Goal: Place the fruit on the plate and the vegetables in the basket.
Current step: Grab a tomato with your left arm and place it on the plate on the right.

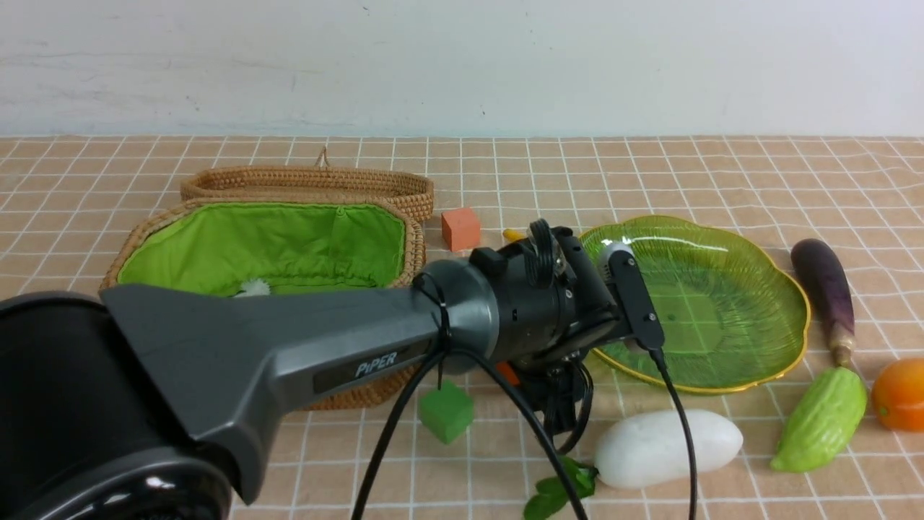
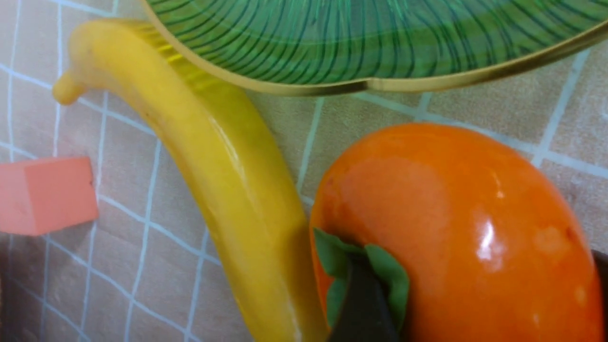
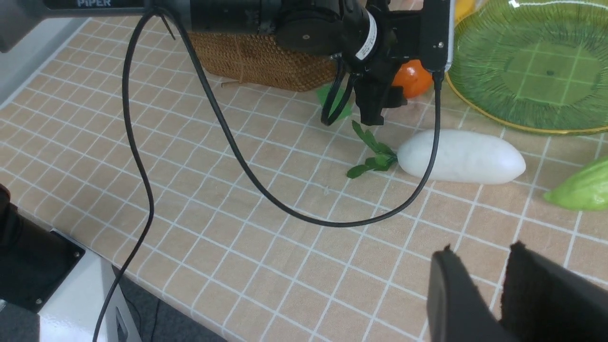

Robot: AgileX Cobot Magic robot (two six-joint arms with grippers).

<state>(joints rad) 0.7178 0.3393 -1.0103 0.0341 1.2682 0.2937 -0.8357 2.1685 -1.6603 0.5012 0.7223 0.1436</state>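
My left gripper (image 2: 477, 266) is down on the table beside the green plate (image 1: 722, 303), shut on the round orange fruit (image 2: 451, 213). One finger presses its green leafy cap and the other its far side. The fruit rests on the table next to the yellow banana (image 2: 228, 190), whose end lies under the plate's rim. The wicker basket (image 1: 274, 245) stands behind the arm. White radish (image 1: 668, 448), bumpy gourd (image 1: 823, 419), eggplant (image 1: 823, 285) and mango (image 1: 901, 396) lie around the plate. My right gripper (image 3: 482, 251) hovers over bare table near the front, open a little, holding nothing.
The basket's shallow lid (image 1: 310, 184) lies behind the basket. An orange cube (image 1: 460, 228) sits near the banana's tip, and a green cube (image 1: 446, 412) sits in front of the basket. The left arm's cable (image 3: 285, 209) trails across the table. A small white thing (image 1: 253, 287) shows inside the basket.
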